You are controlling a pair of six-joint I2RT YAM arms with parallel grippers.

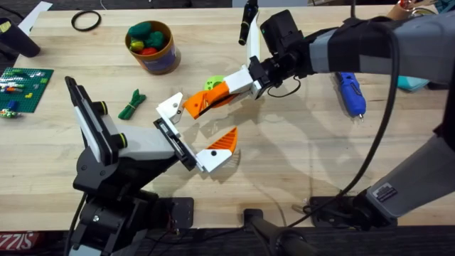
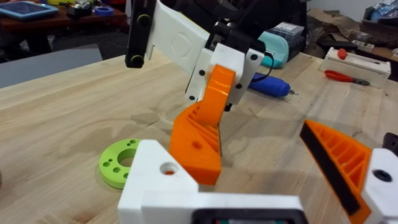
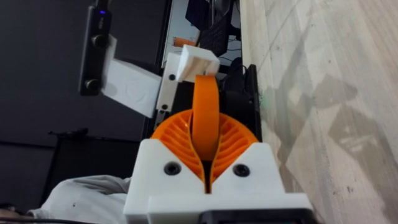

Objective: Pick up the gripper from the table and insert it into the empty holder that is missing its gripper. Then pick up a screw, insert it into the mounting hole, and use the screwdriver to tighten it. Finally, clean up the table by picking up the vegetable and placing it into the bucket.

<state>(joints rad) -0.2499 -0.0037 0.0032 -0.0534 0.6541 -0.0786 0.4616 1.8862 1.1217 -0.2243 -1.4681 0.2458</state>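
Centrally, the right claw (image 1: 201, 104) pinches an orange finger piece (image 2: 200, 134) above the bench (image 1: 298, 142). Below it, the left claw (image 1: 195, 131) gapes wide. Nearby lies the green ring (image 2: 120, 163).

My right end effector (image 1: 190, 105) sits mid-tabletop (image 1: 298, 149), with the green ring (image 1: 210, 84) just behind it and my left end effector (image 1: 195, 131) in front. The screwdriver (image 1: 350, 93) lies far right; the vegetable (image 1: 132, 104) lies left, in front of the bucket (image 1: 152, 47).

A robotics lab: a wooden workbench (image 1: 298, 156), cluttered tables (image 2: 37, 15) behind, and cased equipment (image 2: 351, 62) nearby.
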